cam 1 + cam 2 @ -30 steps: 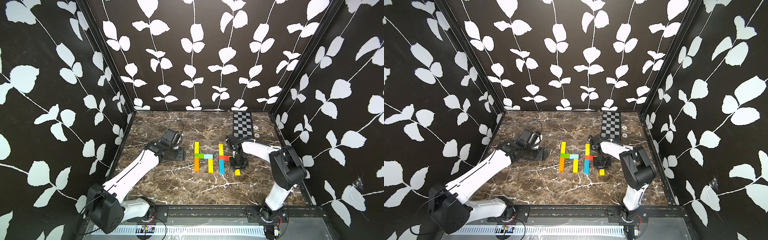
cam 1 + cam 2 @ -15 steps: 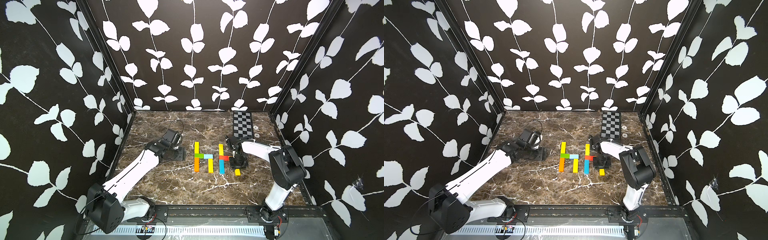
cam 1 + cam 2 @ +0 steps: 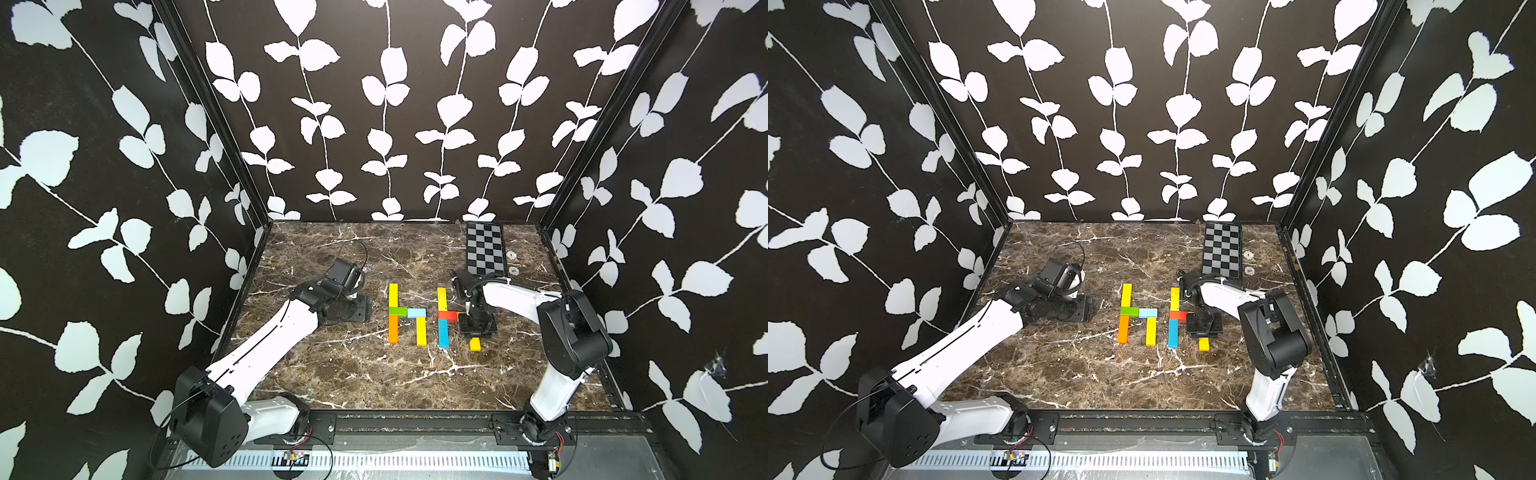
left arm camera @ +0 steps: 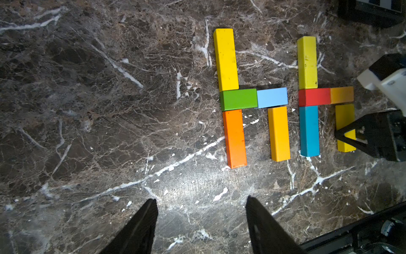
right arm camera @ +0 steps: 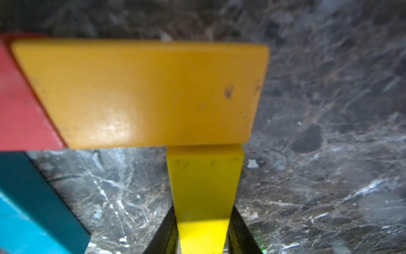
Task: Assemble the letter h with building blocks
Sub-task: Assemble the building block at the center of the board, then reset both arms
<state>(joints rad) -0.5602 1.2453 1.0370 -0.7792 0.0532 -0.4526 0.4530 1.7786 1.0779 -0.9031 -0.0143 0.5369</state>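
Five building blocks form a finished h: long yellow [image 3: 393, 295], green [image 3: 397, 311], light blue [image 3: 416, 312], orange [image 3: 393, 329] and yellow [image 3: 421, 331]. To its right lie a yellow block [image 3: 442, 298], a red one [image 3: 448, 315] and a blue one [image 3: 443, 333]. A short orange block [image 5: 142, 92] butts against the red. My right gripper [image 5: 203, 231] is shut on a yellow block [image 5: 205, 182] lying on the table, its far end touching the orange block. Left of the letters, my left gripper [image 4: 200, 199] stands open with nothing between its fingers.
A black-and-grey chequered board [image 3: 485, 248] lies at the back right of the marble table [image 3: 374, 374]. Black leaf-patterned walls close three sides. A metal rail [image 3: 415, 424] runs along the front edge.
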